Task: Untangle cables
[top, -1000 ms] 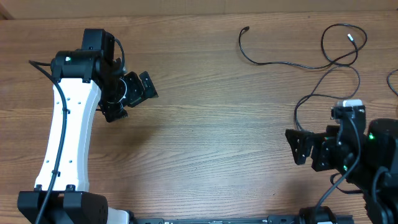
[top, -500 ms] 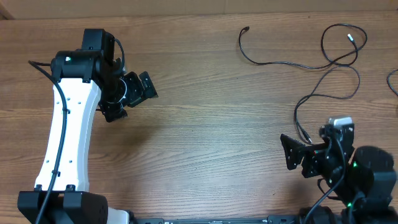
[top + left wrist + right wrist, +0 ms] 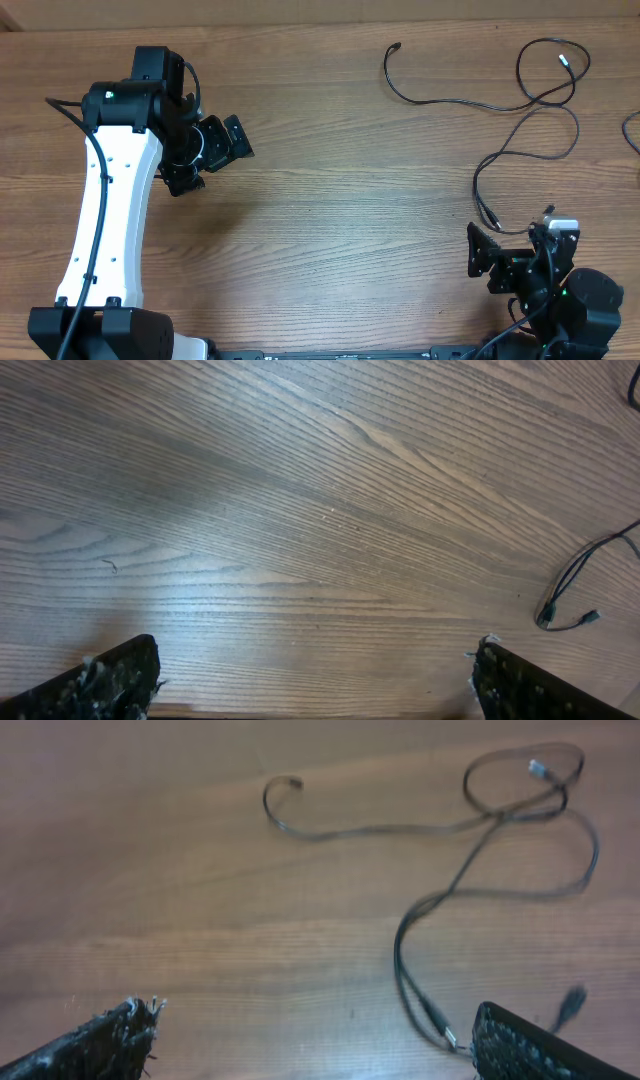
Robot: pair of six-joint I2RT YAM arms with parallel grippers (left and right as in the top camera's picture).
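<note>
since the cables [image 3: 527, 103], looped across each other at the overhead frame's upper right, look thin, limp and light, a pinch near a plug end should lift them. left gripper [image 3: 315, 685] and right gripper [image 3: 315, 1040] gape wide, touching nothing.

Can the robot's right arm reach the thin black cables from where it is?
Probably yes. The right gripper is open, and the cables lie just ahead of it on the table with nothing in between.

Open table [image 3: 340, 220] mid-scene, cables [image 3: 460, 107] sprawl across right side
</note>
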